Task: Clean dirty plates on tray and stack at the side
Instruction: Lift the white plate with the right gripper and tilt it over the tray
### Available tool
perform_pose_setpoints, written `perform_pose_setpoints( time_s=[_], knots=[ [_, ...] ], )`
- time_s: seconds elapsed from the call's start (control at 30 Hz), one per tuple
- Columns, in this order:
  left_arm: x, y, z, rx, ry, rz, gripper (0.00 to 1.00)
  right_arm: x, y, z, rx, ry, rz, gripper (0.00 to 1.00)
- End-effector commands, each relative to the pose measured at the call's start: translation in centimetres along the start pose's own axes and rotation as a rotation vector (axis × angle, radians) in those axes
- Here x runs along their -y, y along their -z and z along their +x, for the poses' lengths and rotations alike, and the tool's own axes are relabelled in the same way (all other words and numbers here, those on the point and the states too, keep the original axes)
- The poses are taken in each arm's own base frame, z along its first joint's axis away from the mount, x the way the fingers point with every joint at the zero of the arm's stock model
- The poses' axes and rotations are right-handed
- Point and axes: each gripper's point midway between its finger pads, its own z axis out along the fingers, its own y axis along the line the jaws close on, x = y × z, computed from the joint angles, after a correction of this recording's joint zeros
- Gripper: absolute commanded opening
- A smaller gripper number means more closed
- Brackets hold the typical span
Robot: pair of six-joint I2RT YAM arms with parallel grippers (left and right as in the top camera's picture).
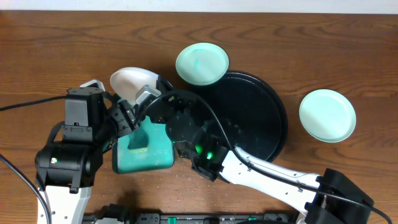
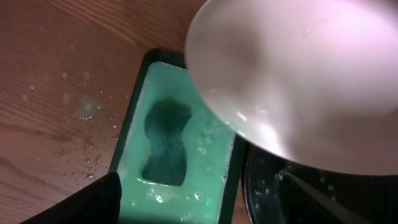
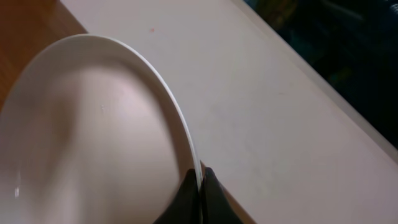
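My right gripper (image 3: 200, 173) is shut on the rim of the white plate (image 3: 93, 130) and holds it tilted above the table at the back left (image 1: 132, 79). The plate also fills the top of the left wrist view (image 2: 298, 68). My left gripper (image 2: 199, 202) is open and empty, hovering over the teal tray; in the overhead view it sits just left of the plate (image 1: 127, 118). One mint-green plate (image 1: 202, 63) with a green smear rests at the black tray's (image 1: 261, 124) far rim. The other mint plate (image 1: 328, 115) lies on the table to the right.
A teal rectangular tray (image 1: 158, 155) with soapy water and a dark green sponge (image 2: 166, 143) lies under my left gripper, left of the black tray. Water drops speckle the wood (image 2: 81, 106) beside it. Cables trail at the left edge.
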Motion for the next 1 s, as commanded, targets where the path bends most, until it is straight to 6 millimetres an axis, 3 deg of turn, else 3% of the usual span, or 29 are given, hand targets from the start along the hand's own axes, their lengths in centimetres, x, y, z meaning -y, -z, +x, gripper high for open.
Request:
perform_pose_setpoints(
  time_s=[0.0, 0.97],
  knots=[
    [-0.02, 0.16, -0.34, 0.007, 0.002, -0.002, 0.81, 1.78, 0.67, -1.42, 0.020, 0.023, 0.057, 0.01],
    [-0.02, 0.16, -0.34, 0.007, 0.002, -0.002, 0.81, 2.33, 0.71, -1.98, 0.039, 0.044, 0.080, 0.01]
  ],
)
